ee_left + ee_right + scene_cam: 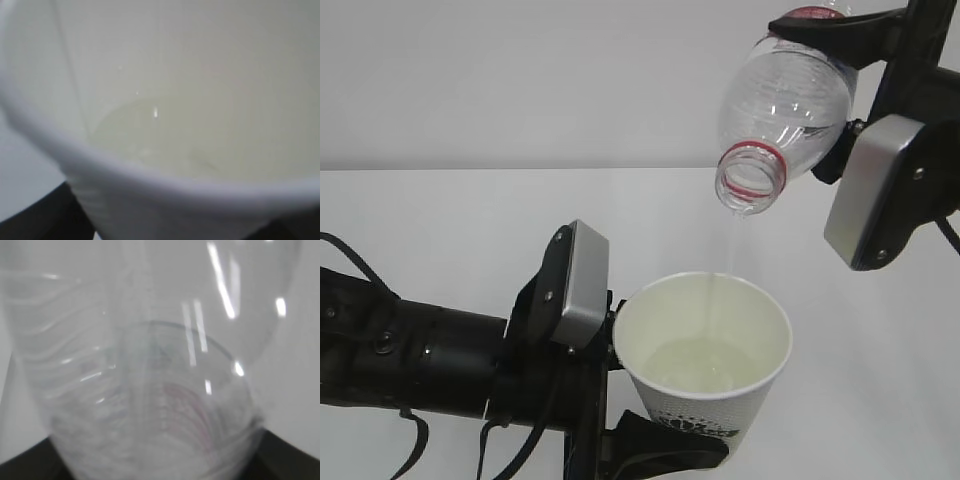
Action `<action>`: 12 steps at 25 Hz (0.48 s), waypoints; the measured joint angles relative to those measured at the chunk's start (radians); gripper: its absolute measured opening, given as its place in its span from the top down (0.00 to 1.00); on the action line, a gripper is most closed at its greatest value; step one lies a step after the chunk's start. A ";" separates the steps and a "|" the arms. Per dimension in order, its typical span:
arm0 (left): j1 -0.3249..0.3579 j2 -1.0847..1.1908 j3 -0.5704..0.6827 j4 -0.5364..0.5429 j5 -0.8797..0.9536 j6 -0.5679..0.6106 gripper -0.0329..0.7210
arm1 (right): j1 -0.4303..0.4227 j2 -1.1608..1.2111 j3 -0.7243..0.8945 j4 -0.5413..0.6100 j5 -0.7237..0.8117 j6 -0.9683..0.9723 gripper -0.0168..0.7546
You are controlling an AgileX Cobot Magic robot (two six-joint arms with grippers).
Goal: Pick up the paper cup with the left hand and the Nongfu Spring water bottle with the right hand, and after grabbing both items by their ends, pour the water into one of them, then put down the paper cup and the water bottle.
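Plain white tabletop (440, 230) and a pale grey wall fill the background, nothing fancy. At lower left of the exterior view the left hand (620, 440) comes in sideways, its black fingers clamped around the lower part of the paper cup (705, 350), which sits just right of the silver wrist box. Cup's held a bit tilted, mouth up, cream inside, with a dark grey logo low on the wall. A shallow pool of water (695, 365) lies in the bottom; the left wrist view shows the same pool (150, 130), though it's pretty blurry. At upper right the right hand (840, 35) grips the Nongfu Spring water bottle (785, 105) near its base, I think, since the frame edge cuts it off. Bottle is tipped neck-down, red ring at the mouth, directly above the cup, apart from it. A thin stream runs from the mouth into the cup.
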 joint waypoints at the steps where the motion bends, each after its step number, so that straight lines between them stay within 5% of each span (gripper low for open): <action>1: 0.000 0.000 0.000 0.000 0.000 0.000 0.25 | 0.000 0.000 0.000 0.000 -0.002 0.000 0.38; 12: -0.021 0.000 0.000 -0.002 -0.002 0.000 0.25 | 0.000 0.000 0.000 0.016 -0.018 0.000 0.38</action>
